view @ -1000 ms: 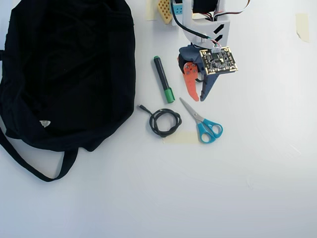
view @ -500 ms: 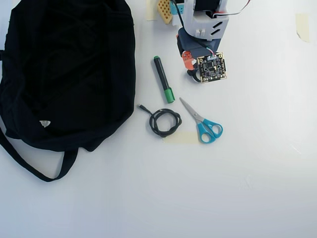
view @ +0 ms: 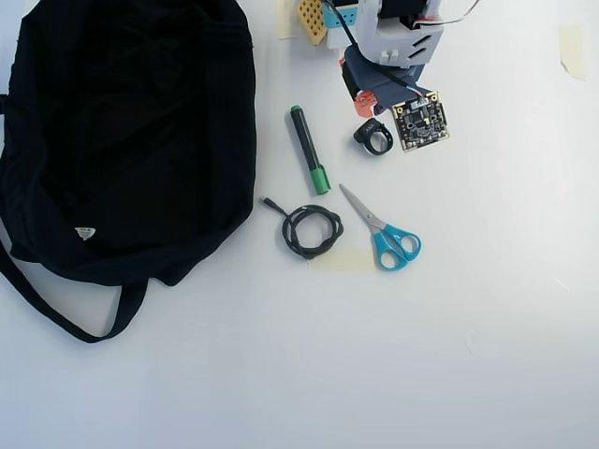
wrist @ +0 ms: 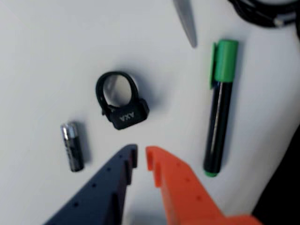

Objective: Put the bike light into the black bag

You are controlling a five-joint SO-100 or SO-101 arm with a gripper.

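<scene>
The bike light (wrist: 123, 112), a small black block marked AXA with a ring strap, lies on the white table just ahead of my fingertips in the wrist view. In the overhead view it (view: 373, 137) lies beside my arm's camera board. My gripper (wrist: 141, 157) has a dark blue finger and an orange finger. The tips stand almost together with only a thin gap, holding nothing, a short way from the light. In the overhead view the gripper (view: 367, 108) is mostly hidden under the arm. The black bag (view: 131, 140) lies at the far left with its strap trailing down.
A green-capped black marker (wrist: 219, 108) (view: 308, 150) lies between the light and the bag. A small black cylinder with a silver end (wrist: 71, 146) lies left of the fingers in the wrist view. Blue-handled scissors (view: 384, 229) and a coiled black cable (view: 312, 231) lie below in the overhead view.
</scene>
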